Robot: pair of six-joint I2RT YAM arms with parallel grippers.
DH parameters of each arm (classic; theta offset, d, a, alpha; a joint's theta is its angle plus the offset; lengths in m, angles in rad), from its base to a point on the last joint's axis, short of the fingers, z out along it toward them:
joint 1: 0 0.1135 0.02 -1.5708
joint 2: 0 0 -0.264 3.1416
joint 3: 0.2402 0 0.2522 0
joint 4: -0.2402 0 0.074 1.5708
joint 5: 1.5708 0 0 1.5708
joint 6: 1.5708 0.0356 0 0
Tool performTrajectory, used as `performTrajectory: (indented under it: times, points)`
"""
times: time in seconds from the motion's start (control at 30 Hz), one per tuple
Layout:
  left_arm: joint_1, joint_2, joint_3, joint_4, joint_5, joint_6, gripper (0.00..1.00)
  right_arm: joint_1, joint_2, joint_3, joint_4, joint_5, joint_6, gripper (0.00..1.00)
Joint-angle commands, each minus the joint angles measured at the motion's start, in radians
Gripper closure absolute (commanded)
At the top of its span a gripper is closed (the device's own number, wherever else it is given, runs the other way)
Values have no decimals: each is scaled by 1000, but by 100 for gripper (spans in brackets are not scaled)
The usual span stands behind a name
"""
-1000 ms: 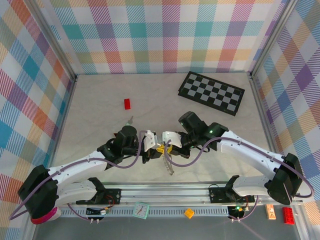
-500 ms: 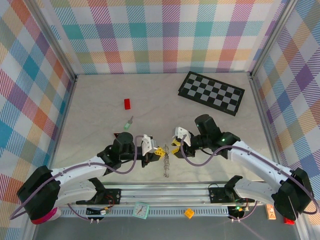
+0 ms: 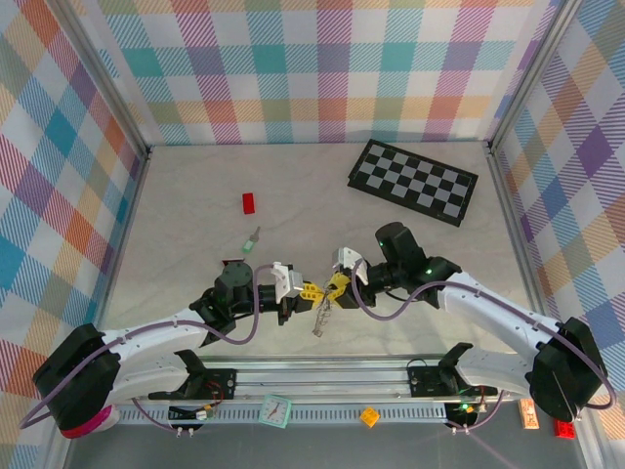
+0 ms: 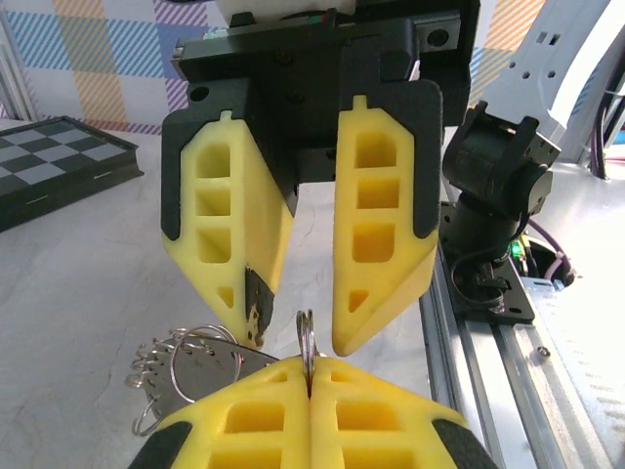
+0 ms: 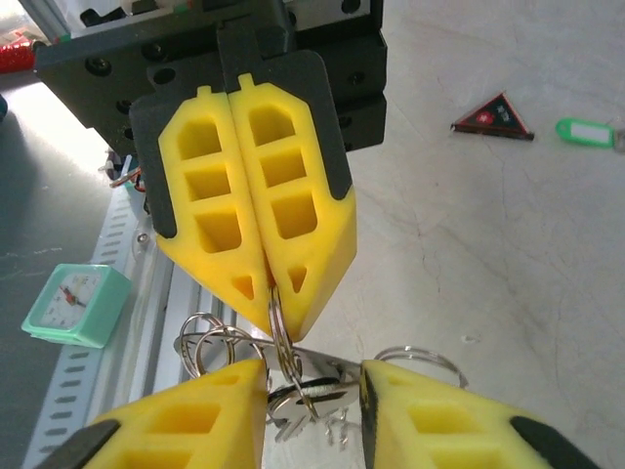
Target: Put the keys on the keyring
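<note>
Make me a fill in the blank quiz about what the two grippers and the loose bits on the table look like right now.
1. The left gripper is ___ on a ring of the keyring.
2. The right gripper has its jaws ___, one each side of that ring.
3. The key lying loose on the table has a light ___ head.
4. The chequered board lies toward the robot's ___ side.
Missing words: shut; open; green; right.
</note>
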Motion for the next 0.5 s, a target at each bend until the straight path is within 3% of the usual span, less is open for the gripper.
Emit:
performTrajectory:
  times: [0.0,0.2,0.23,0.33,0.47]
  points:
    - [-6,5,-13,110,33,-24,100,2,2,8,52,-47,9,78]
    - [-6,15,-9,122,20,-41,100,3,4,21,59,-48,8,96]
    - [-7,14,-4,106,5,-43,94,3,4,24,54,-46,4,100]
    - [-6,-2,12,40,-13,-26,84,7,-2,50,-2,-32,-37,100]
    - [-7,-28,68,-159,-32,43,81,32,17,117,-151,33,-124,100]
